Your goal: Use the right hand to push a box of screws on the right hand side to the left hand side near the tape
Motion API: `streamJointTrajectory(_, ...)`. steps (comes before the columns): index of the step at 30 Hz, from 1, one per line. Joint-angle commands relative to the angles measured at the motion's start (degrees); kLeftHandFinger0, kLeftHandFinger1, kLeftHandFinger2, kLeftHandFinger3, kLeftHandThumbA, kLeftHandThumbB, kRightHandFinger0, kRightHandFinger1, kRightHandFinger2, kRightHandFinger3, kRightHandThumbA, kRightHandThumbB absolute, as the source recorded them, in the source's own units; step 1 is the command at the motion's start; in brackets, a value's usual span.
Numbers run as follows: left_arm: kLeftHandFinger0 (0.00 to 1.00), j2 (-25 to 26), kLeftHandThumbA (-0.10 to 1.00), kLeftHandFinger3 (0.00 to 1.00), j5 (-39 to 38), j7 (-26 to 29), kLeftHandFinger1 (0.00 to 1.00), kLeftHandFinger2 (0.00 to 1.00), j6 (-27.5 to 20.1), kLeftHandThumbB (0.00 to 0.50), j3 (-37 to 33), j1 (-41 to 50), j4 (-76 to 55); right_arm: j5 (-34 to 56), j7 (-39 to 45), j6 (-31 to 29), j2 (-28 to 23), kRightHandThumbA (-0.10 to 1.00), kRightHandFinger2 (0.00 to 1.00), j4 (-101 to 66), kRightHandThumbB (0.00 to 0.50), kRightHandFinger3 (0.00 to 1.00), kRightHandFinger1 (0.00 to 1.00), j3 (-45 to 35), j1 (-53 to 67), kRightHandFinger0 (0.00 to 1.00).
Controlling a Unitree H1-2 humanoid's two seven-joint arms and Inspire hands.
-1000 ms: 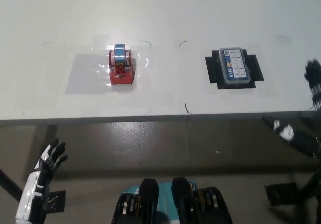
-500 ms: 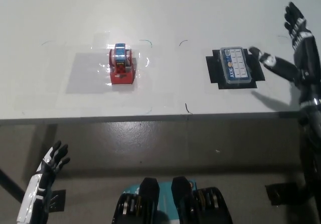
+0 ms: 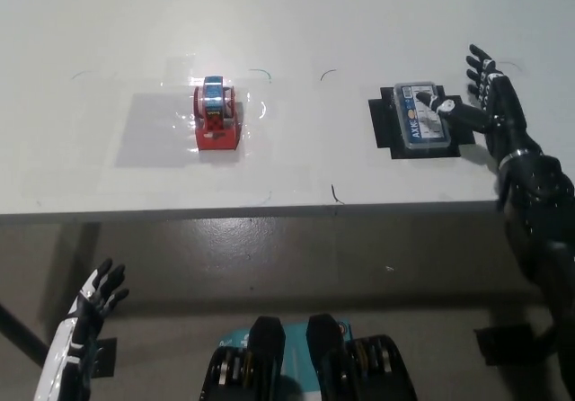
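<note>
Box [image 3: 422, 120] of screws sits on the right side of the white desk [image 3: 296, 23], lying flat on a black patch [image 3: 384, 129] that sticks out around it on the left, right and near sides. It's a small clear case with a blue label, long side running near to far.

Right hand [image 3: 481, 100], the black one, is at the box's right edge. Its fingers are spread apart and point toward the far side, and it isn't gripping anything. The thumb [image 3: 442, 106], with a pale patch behind its black tip, reaches left over the box to about the middle of its top, looks like touching, though I can't tell for sure from this angle. The black arm runs from the hand down to the lower right, past the desk's near edge.

Tape [image 3: 216, 117] is well off to the left, a red dispenser with a blue and grey roll on top, standing on a shiny clear sheet [image 3: 148, 136] stuck to the desk. Box and tape are well apart, with bare desk and a few thin pen marks between them.

Left hand [image 3: 90, 316], the white one, hangs at the lower left below the desk's near edge, over the floor, fingers apart and holding nothing.
</note>
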Motion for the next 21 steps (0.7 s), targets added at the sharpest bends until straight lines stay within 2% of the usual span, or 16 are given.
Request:
streamJointTrajectory(1,1.0,0.2,1.0,1.0,0.0,-0.4,1.0,1.0,-1.9,0.207,0.1,0.6,-2.8,2.7,-1.0,-1.6,-1.3,1.0,1.0,3.4,0.227,1.0,1.0,-2.0,-7.4,1.0)
streamJointTrajectory(2,1.0,0.3,1.0,1.0,-0.3,-0.5,1.0,1.0,-2.0,0.193,0.0,0.4,-3.1,3.5,-0.3,-0.7,-1.3,1.0,1.0,4.1,0.203,1.0,1.0,-2.8,-7.6,1.0)
streamJointTrajectory(4,1.0,0.3,1.0,1.0,-0.6,-0.7,1.0,1.0,-2.4,0.194,0.0,0.2,-3.0,3.6,0.1,-0.4,-1.3,1.0,1.0,4.7,0.195,1.0,1.0,-3.3,-7.6,1.0)
streamJointTrajectory(7,1.0,0.6,1.0,1.0,-0.1,-0.6,1.0,1.0,-1.8,0.204,0.1,0.0,-3.4,3.4,-0.8,0.6,-1.0,1.0,1.0,5.5,0.211,1.0,1.0,-3.4,-7.5,1.0)
streamJointTrajectory(12,1.0,0.7,1.0,1.0,-0.8,-0.9,1.0,1.0,-1.5,0.181,0.0,-0.5,-3.8,4.5,-0.1,1.8,0.5,1.0,1.0,5.9,0.209,1.0,1.0,-4.4,-6.7,1.0)
streamJointTrajectory(13,1.0,0.6,1.0,1.0,-0.6,-0.7,1.0,1.0,-1.3,0.189,0.0,-0.6,-3.8,4.4,-0.3,1.6,1.0,1.0,1.0,5.8,0.198,1.0,1.0,-4.4,-6.6,1.0)
streamJointTrajectory(15,1.0,0.6,1.0,1.0,-1.0,-0.8,1.0,1.0,-0.9,0.204,0.0,-0.8,-4.1,3.8,-0.3,1.0,1.8,1.0,1.0,5.8,0.208,1.0,1.0,-3.8,-6.2,1.0)
streamJointTrajectory(20,1.0,0.6,1.0,1.0,-0.7,-0.8,1.0,1.0,-0.7,0.188,0.1,-1.0,-4.3,4.3,-0.7,1.8,2.9,1.0,1.0,6.0,0.203,1.0,1.0,-4.2,-5.0,1.0)
streamJointTrajectory(21,1.0,0.7,1.0,1.0,-0.8,-0.8,1.0,1.0,-1.0,0.182,0.2,-0.9,-4.2,4.8,-1.2,2.5,3.2,1.0,1.0,6.2,0.22,1.0,1.0,-4.6,-4.7,1.0)
